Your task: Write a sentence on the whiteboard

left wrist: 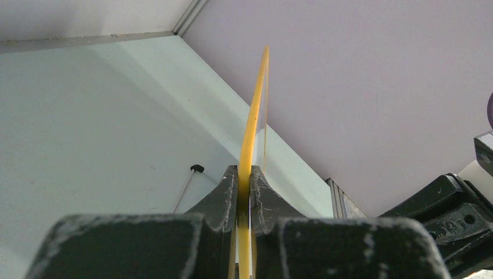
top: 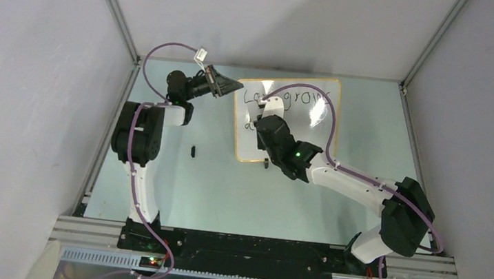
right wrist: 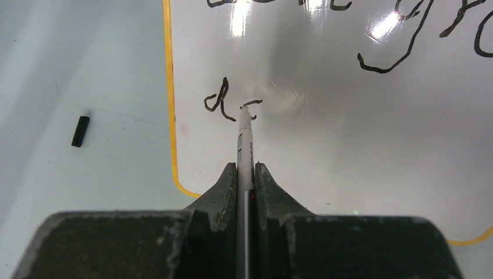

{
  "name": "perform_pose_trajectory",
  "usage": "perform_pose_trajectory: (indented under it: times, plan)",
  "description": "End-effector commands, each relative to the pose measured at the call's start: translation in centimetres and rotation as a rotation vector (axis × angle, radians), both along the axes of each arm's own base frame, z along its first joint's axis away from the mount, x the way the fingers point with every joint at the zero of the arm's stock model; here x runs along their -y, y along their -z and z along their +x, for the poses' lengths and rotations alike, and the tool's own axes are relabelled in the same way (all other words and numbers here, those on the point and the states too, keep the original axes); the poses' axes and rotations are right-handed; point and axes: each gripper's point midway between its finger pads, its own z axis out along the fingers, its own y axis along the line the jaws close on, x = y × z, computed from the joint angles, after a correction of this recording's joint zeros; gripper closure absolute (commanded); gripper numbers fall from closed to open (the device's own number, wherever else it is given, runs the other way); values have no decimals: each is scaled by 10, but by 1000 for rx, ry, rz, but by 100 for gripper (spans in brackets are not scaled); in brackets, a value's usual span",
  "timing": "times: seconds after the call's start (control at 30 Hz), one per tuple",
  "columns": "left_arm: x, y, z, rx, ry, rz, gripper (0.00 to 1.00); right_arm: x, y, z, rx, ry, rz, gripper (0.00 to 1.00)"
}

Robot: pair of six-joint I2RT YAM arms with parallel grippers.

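Observation:
The whiteboard (top: 301,128) is held up at a tilt over the back of the table, white with a yellow-orange rim. My left gripper (top: 230,84) is shut on its rim (left wrist: 251,128) at the far left corner, seen edge-on in the left wrist view (left wrist: 245,174). My right gripper (right wrist: 246,168) is shut on a thin white marker (right wrist: 244,145) and hovers over the board's left part (top: 265,119). The marker's tip touches the board at a short fresh stroke just right of a "d" (right wrist: 218,103). The sentence (top: 297,98) has a first line of black handwriting across the top; the right arm hides part of it.
A small black marker cap (top: 193,151) lies on the pale green table left of the board, also visible in the right wrist view (right wrist: 80,131). Grey walls and aluminium frame rails (top: 115,15) enclose the table on three sides.

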Motion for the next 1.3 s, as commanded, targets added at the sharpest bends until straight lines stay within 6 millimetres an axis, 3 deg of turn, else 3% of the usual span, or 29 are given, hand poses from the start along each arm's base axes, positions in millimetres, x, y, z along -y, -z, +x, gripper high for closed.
perform_pose_trajectory:
  times: [0.0,1.27]
  plan:
    - [8,-21,-13,78,29,9,100,-4,-8,9,25,19,24,100]
    - [8,-21,-13,78,30,8,100,1,4,28,-3,65,-25,100]
